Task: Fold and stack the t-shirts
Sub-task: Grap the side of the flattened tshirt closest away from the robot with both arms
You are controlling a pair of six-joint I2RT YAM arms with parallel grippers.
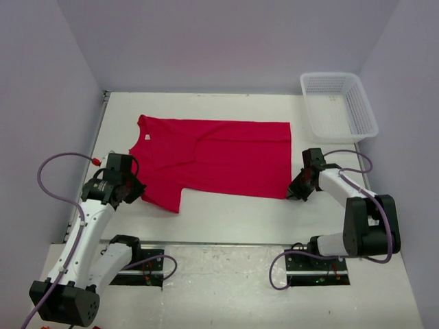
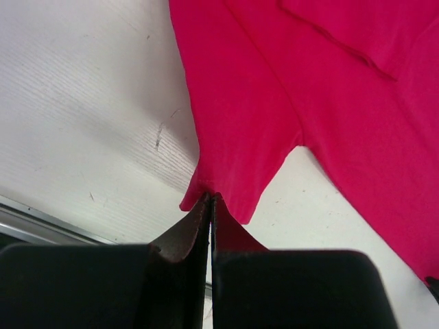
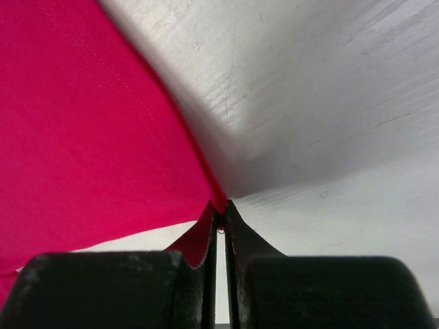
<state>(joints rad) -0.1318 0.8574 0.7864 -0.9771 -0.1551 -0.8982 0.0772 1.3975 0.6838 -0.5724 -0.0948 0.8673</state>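
Nearest to me, my left tool (image 2: 210, 199) is pinched tight on the hem of the near sleeve of the bright red short-sleeved cloth t-shirt (image 1: 219, 157). On the other side my right tool (image 3: 221, 205) is clamped just as narrowly on the near corner of the bottom hem, with a sliver of red showing between its fingers. The t-shirt lies partly folded across the middle of the white tabletop (image 1: 233, 219), neck to the left and hem to the right, its small white neck label (image 1: 148, 139) just visible at the collar. I judge the cloth light, limp and not slippery. It will sag and drag between my two holds rather than keep any shape, so edges and corners like these are the right places to grip, and both ends should travel together to keep the fold straight. From the wrist views I cannot tell whether each pinch has caught both layers or only the top one, and the tools' bodies cut off the cloth nearest them. The far sleeve is already turned in over the body. I see only this one shirt. At the far right corner sits a white plastic mesh basket (image 1: 360, 113), well apart from the cloth.
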